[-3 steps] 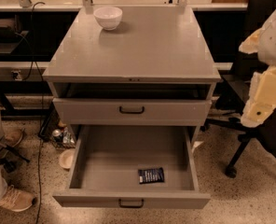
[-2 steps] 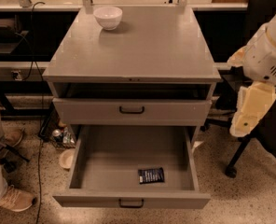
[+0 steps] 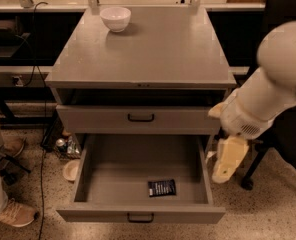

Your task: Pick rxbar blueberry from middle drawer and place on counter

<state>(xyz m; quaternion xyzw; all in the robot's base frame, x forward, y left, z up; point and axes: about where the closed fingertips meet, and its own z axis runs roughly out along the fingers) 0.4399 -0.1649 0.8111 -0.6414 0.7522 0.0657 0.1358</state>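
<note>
The rxbar blueberry (image 3: pixel 162 188), a small dark navy wrapper with pale lettering, lies flat on the floor of the open middle drawer (image 3: pixel 138 215), near its front and right of centre. The drawer is pulled far out, with a small black handle on its low front panel. My gripper (image 3: pixel 227 160), cream-coloured at the end of the white arm (image 3: pixel 268 94), hangs just outside the drawer's right wall, above and to the right of the bar. It holds nothing that I can see. The grey counter (image 3: pixel 148 49) tops the cabinet.
A white bowl (image 3: pixel 115 18) stands at the counter's back left. The upper drawer (image 3: pixel 140 118), with a taller front, stands slightly ajar. A person's leg and shoe (image 3: pixel 10 211) are at the left. A can and plate (image 3: pixel 68 156) lie on the floor. A black chair (image 3: pixel 288 134) stands at the right.
My arm has swung left and down, bringing the gripper from well right of the cabinet to just beside the open drawer's right wall. The bar and bowl have not moved.
</note>
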